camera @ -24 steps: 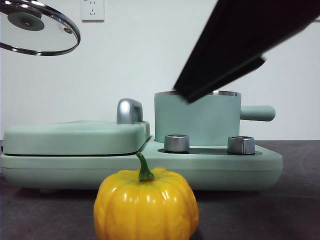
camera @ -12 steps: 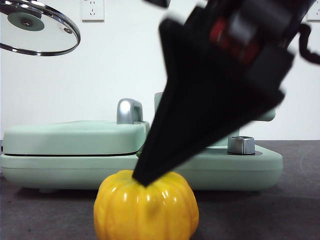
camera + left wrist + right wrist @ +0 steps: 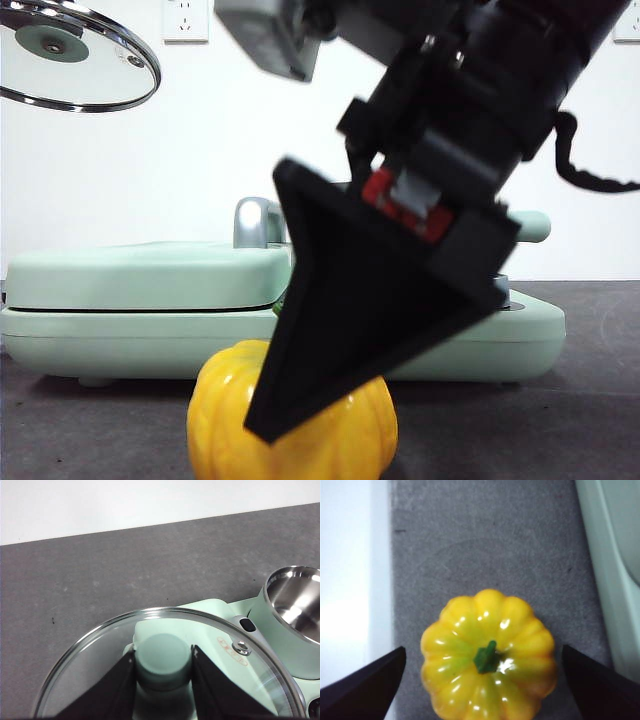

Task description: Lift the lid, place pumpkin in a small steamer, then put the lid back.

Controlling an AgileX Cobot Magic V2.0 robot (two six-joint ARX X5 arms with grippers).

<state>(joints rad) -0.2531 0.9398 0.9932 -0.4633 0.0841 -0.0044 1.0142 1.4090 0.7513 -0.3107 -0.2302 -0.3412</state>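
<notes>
**Inspector:** Start at the left. What holds the lid point(image 3: 78, 55)?

**Assistant:** The left gripper point(image 3: 163, 666). Its wrist view shows the two jaws clamped on the mint-green knob, one on either side. In the front view the lid hangs high at the upper left, tilted, well clear of the appliance point(image 3: 140, 275).

**Inspector:** So the first step counts as done. Moving right, the pumpkin point(image 3: 225, 425)?

**Assistant:** Resting on the dark table point(image 3: 90, 430), just in front of the appliance's base, stem up. Not lifted.

**Inspector:** And the gripper over it?

**Assistant:** The right gripper point(image 3: 482, 667). Its wrist view shows the jaws spread wide, one on each side of the pumpkin, neither touching it. In the front view one black jaw hangs in front of the pumpkin and covers part of it.

**Inspector:** The pot point(image 3: 290, 617)?

**Assistant:** Open. The left wrist view shows a bare steel interior with nothing in it. In the front view the arm hides nearly all of it; only the end of its side handle shows at the right.

**Inspector:** Assessment?

**Assistant:** Roughly a third through, in my judgement. Lid off; the grasp is lined up but not closed. Remaining: grip and lift the pumpkin, set it in the pot, and put the lid back on.
</notes>
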